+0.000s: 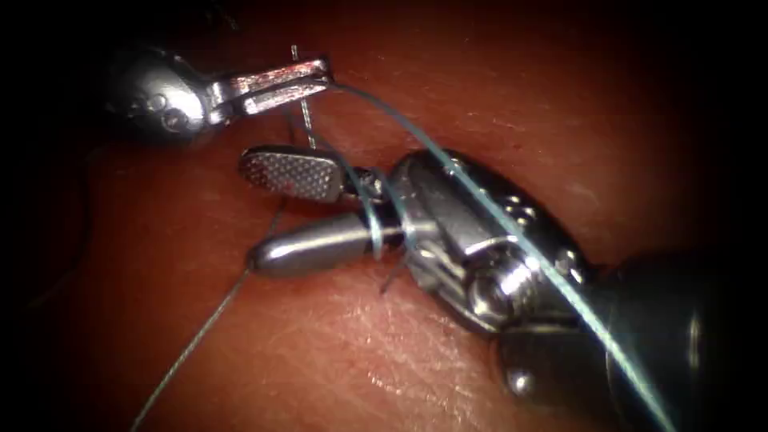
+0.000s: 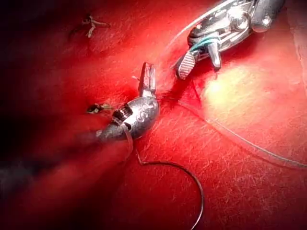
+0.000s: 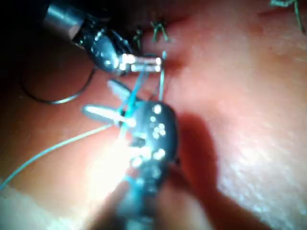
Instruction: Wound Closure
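Note:
My left tool (image 1: 322, 74) comes in from the upper left, jaws shut on the blue thread (image 1: 448, 164), which runs from its tip over the right tool's wrist toward the lower right. My right tool (image 1: 248, 212) lies across the middle with its jaws open and nothing between them. The thread is looped around both jaws near their base. A short thread end (image 1: 306, 116) stands up from the tissue (image 1: 336, 352) just under the left tool's tip. The curved needle (image 2: 192, 177) lies free on the tissue, held by neither tool, also seen as needle (image 3: 57, 98).
A second strand of thread (image 1: 192, 340) runs from the right tool's lower jaw down to the lower left. Tied stitches with cut ends (image 2: 91, 23) (image 3: 158, 28) sit along the cut beyond the tools.

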Tool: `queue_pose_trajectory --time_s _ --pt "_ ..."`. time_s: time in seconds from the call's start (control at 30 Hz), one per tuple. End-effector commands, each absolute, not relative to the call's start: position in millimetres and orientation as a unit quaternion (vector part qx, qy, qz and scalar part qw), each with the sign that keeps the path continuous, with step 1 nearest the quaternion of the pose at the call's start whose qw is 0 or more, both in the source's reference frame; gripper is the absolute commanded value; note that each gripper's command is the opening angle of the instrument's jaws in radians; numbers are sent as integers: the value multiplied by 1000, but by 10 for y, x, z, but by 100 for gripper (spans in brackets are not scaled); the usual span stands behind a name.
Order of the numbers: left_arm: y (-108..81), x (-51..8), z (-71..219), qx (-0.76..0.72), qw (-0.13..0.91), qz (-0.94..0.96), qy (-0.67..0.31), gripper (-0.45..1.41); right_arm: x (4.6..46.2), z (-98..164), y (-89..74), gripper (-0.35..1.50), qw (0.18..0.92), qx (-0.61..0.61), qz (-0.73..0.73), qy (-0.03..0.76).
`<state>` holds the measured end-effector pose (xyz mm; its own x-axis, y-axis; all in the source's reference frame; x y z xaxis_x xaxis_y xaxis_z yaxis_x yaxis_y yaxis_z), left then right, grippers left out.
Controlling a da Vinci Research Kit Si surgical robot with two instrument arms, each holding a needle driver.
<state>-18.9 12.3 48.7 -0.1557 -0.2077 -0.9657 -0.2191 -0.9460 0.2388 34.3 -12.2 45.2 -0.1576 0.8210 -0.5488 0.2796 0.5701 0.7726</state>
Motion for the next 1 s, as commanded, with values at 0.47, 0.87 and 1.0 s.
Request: queue_pose_trajectory --time_s 0.47,0.87,1.0 --pt "105 -188 470 -667 37 726 164 -45 330 477 -105 51 521 344 301 721" --pt "87 -176 470 -670 44 724 157 -45 327 472 -101 51 516 343 305 723" --pt "88 -177 469 -670 45 724 157 -45 328 470 -102 51 514 345 307 723"
